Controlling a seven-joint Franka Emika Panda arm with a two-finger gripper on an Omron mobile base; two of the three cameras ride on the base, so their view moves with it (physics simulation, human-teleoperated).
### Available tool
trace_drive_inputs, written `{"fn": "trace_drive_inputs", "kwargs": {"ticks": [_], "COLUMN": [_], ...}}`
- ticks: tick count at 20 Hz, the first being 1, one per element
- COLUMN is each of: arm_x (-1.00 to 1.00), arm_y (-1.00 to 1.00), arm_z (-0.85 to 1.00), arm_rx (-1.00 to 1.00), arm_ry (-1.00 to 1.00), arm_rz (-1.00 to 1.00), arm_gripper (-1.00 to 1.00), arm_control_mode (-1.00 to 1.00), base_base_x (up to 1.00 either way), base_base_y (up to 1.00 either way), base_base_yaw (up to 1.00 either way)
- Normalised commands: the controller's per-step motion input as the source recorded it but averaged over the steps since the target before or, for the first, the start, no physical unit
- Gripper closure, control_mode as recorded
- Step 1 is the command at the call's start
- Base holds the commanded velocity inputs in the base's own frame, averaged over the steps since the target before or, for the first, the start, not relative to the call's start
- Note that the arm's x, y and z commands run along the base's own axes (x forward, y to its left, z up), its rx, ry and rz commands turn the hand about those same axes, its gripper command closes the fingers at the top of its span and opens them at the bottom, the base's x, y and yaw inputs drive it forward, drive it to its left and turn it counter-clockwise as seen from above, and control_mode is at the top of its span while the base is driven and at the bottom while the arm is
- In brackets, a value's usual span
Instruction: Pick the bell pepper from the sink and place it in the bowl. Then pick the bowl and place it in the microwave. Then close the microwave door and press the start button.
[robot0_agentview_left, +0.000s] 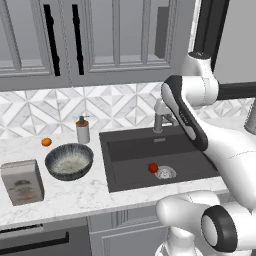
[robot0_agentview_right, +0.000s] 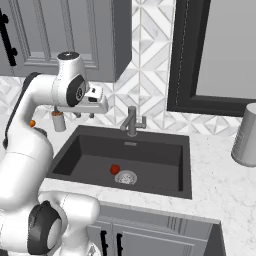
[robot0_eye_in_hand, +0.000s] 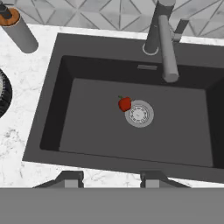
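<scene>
Currently no task step is complete: the small red bell pepper (robot0_eye_in_hand: 124, 103) lies in the dark-grey rectangular sink (robot0_eye_in_hand: 87, 144), touching the round silver drain (robot0_eye_in_hand: 139, 113) at its 10 o'clock, while the two-finger gripper (robot0_eye_in_hand: 111, 178) hovers above, jaws parted and empty.

- Legible text, brands, numbers, signs: none in any view.
- Pale box (robot0_agentview_left: 22, 182), lower left of the left base view, lying on the countertop (robot0_agentview_left: 75, 200): dark printed label on its face, rendered too blurred to read.
- Small plate on the rear wall of the sink (robot0_eye_in_hand: 147, 67), upper centre of the hand view: blank or too small to tell.
</scene>
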Motion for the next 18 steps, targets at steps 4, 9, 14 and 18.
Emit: {"fn": "trace_drive_inputs", "kwargs": {"ticks": [4, 9, 14, 18], "arm_x": [-0.66, -0.86, 0.07, 0.43], "arm_y": [0.00, 0.00, 0.17, 0.00], "arm_z": [0.00, -0.30, -0.86, -0.90], "arm_rx": [0.00, 0.00, -0.11, -0.01], "arm_ry": [-0.08, 0.00, 0.01, 0.00], "arm_rz": [0.07, 0.02, 0.00, 0.00], "arm_gripper": [-1.00, -1.00, -1.00, -1.00], "arm_control_mode": [-1.00, -1.00, -1.00, -1.00], "base_base_x": [0.00, 0.00, 0.00, 0.00], "base_base_y": [0.00, 0.00, 0.00, 0.00], "base_base_yaw": [0.00, 0.00, 0.00, 0.00]}}
